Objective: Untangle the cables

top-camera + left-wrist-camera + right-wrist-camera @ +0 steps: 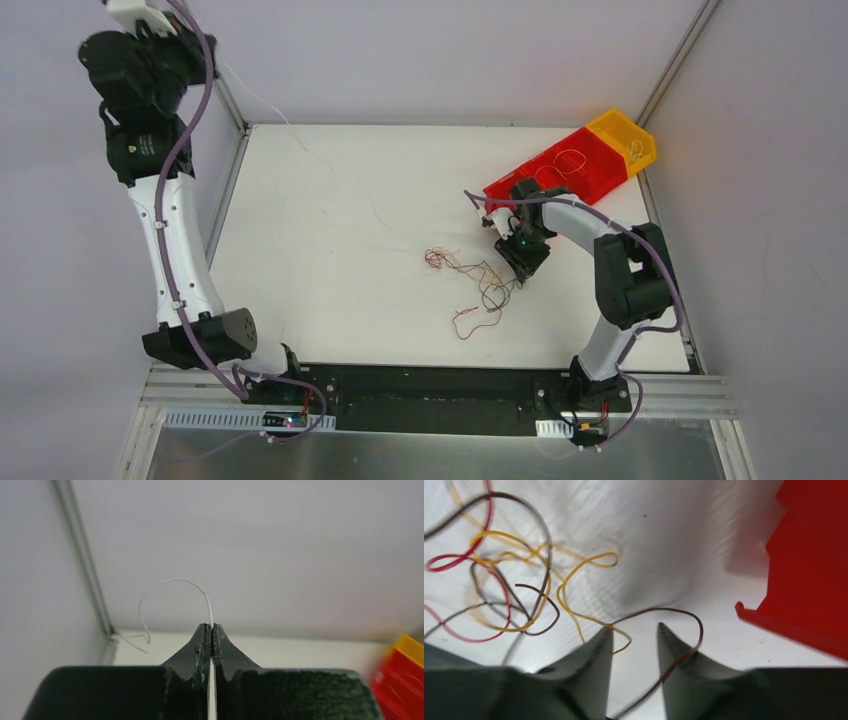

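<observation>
The cables (482, 285) lie as a loose tangle of red, yellow, brown and grey loops on the white table (330, 300), right of the middle. My right gripper (522, 262) is low at the tangle's right edge. In the right wrist view it (635, 629) is open; a brown wire (684, 614) runs between the jaws and loops round the right finger (674, 650), and a yellow wire end (621, 632) lies in the gap. My left gripper (148, 16) is raised high at the far left, shut (210, 627) on a thin white wire (170, 581) that trails down to the table (255, 97).
Two red bins (560, 170) and a yellow bin (625, 135) stand at the back right, close behind the right gripper; the red bin's edge (804, 580) fills the right of the right wrist view. Walls enclose the table on three sides.
</observation>
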Motion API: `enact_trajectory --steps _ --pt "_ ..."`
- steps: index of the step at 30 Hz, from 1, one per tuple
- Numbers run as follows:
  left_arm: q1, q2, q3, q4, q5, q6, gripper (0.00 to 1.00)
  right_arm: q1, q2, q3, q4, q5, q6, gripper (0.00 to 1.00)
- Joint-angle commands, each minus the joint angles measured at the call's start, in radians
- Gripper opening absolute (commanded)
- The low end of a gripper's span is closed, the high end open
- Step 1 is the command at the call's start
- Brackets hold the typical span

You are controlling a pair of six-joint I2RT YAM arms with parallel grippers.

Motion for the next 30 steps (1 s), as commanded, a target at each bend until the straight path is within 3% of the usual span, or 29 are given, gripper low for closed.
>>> enact_trajectory --steps 1,4,7,11,13,15,16,19,22,26,30 --pt "0.004 -0.162 -0.338 -0.004 0.319 -0.263 0.00 -0.001 -0.127 0.082 -0.076 -0.176 0.058 0.53" --pt "0.004 -0.250 -0.600 -0.026 0.296 -0.313 0.00 0.003 -0.153 0.127 -0.044 -0.280 0.129 0.71" --pt "0.003 -0.292 -0.735 -0.073 0.213 -0.275 0.00 0.055 -0.145 0.167 -0.014 -0.323 0.165 0.76" --pt "0.003 -0.243 -0.791 -0.211 0.114 -0.079 0.00 0.136 -0.092 0.222 0.005 -0.334 0.177 0.78" --pt "0.004 -0.189 -0.806 -0.283 0.231 0.088 0.03 0.155 -0.059 0.252 0.019 -0.349 0.197 0.79" --pt "0.005 -0.168 -0.843 -0.348 0.440 0.276 0.53 0.167 -0.028 0.275 0.033 -0.375 0.219 0.80" --pt "0.005 -0.179 -0.880 -0.361 0.556 0.356 0.71 0.172 -0.012 0.283 0.040 -0.391 0.228 0.80" --pt "-0.056 -0.212 -0.958 -0.362 0.758 0.550 0.88 0.180 0.045 0.299 0.046 -0.460 0.272 0.80" --pt "-0.241 -0.202 -0.987 -0.366 0.757 0.782 0.89 0.177 0.134 0.352 -0.013 -0.494 0.348 0.77" --pt "-0.495 -0.093 -0.970 -0.366 0.648 1.068 0.85 0.147 0.145 0.347 -0.052 -0.493 0.365 0.74" --pt "-0.671 0.071 -0.916 -0.364 0.556 1.206 0.76 0.148 0.150 0.312 -0.062 -0.422 0.319 0.73"
